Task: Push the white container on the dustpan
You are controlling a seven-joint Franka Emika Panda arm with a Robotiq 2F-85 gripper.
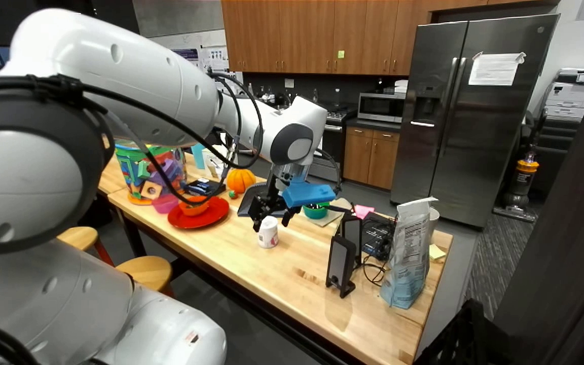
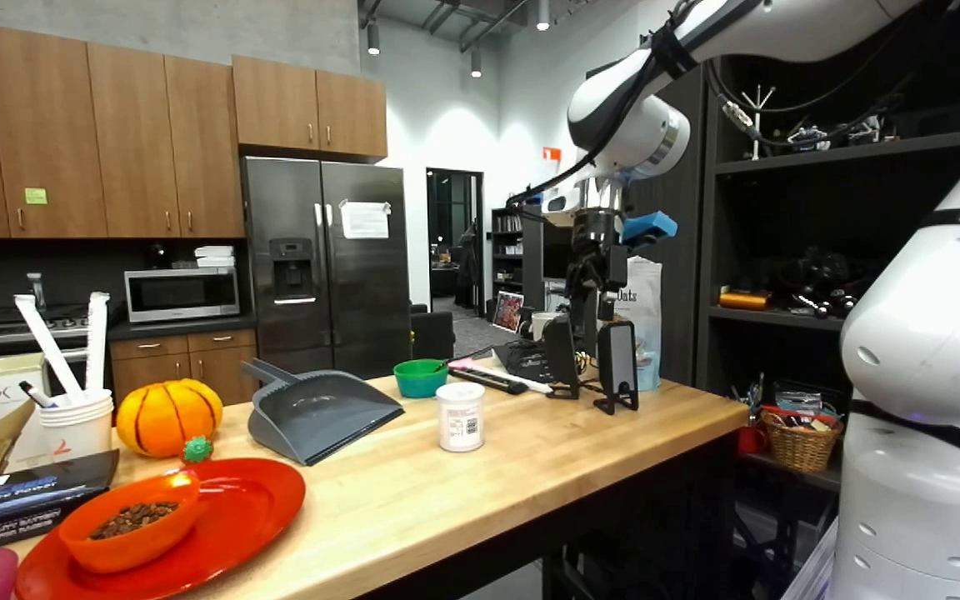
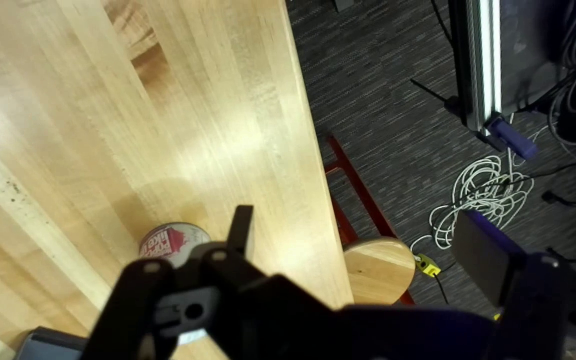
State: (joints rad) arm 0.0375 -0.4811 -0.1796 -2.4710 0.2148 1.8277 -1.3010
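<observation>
The white container stands upright on the wooden table, apart from the grey dustpan, which lies flat behind and to its left in that exterior view. Raised above the tabletop, my gripper hangs to the right of the container there. In an exterior view the gripper overlaps the container's top, though the views together show them apart. Its jaws are wide apart in the wrist view, with nothing between the fingertips. There the container is partly hidden behind a finger, and only the dustpan's edge shows.
A red plate with an orange bowl lies left of the container. A green bowl sits behind it. Black speakers and a tall bag stand at the table's other end. A stool is beside the table edge.
</observation>
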